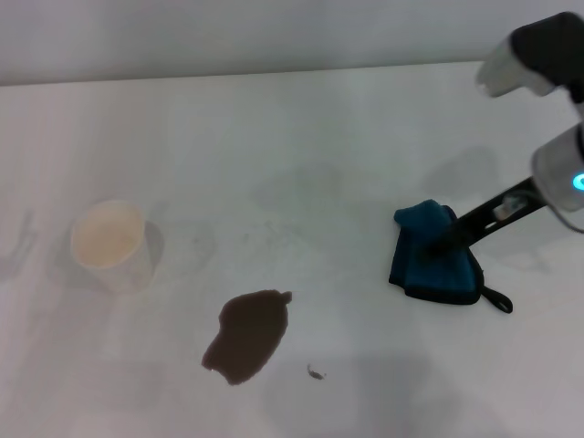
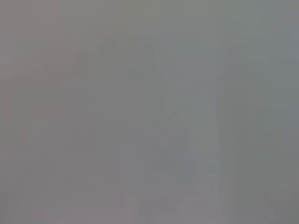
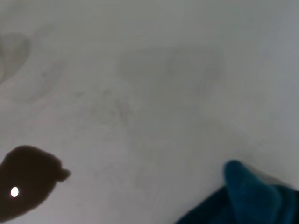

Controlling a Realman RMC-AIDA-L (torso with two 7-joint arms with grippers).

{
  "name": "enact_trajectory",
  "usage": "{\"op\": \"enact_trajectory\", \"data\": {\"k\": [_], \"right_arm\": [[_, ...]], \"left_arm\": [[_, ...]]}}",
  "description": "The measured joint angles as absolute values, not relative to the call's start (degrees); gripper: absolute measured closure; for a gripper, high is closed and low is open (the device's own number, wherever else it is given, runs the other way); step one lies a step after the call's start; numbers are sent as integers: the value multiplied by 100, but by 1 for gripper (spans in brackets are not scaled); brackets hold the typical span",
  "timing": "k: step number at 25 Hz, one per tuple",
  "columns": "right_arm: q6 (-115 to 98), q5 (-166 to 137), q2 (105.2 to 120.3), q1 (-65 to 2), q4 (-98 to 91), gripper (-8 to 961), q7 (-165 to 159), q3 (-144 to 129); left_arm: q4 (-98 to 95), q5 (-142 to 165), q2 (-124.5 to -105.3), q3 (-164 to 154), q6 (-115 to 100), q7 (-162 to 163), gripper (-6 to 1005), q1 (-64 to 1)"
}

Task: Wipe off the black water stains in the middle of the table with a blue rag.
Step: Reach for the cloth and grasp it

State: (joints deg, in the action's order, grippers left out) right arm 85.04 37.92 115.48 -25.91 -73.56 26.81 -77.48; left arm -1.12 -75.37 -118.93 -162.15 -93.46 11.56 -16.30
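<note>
The black water stains are a dark blotch (image 1: pixel 248 334) with a tiny speck (image 1: pixel 315 371) beside it, on the white table (image 1: pixel 319 137) at the front middle. The blue rag (image 1: pixel 436 269) lies bunched up to the right of the blotch, its black loop tag trailing toward the front right. My right gripper (image 1: pixel 444 242) reaches in from the right, its tips buried in the rag's raised folds, pinching it. The right wrist view shows the rag's raised corner (image 3: pixel 247 198) and the blotch (image 3: pixel 28 179) apart from it. My left gripper is out of view; the left wrist view is blank grey.
A pale paper cup (image 1: pixel 111 244) stands upright at the left, behind and to the left of the blotch. Faint grey smudges mark the table's middle (image 3: pixel 163 74). The table's far edge meets a grey wall.
</note>
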Motion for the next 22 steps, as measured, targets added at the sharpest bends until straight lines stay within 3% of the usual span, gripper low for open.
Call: {"op": "enact_trajectory", "data": {"k": [2, 22], "right_arm": [[8423, 3824, 11557, -2622, -7390, 193, 2545, -7977], [8173, 3189, 11542, -2850, -7438, 223, 1579, -8667]], "left_arm": [[-105, -7547, -11892, -16222, -9372, 1175, 109, -1617], [-68, -7479, -11890, -16280, -9615, 1144, 109, -1458]]}}
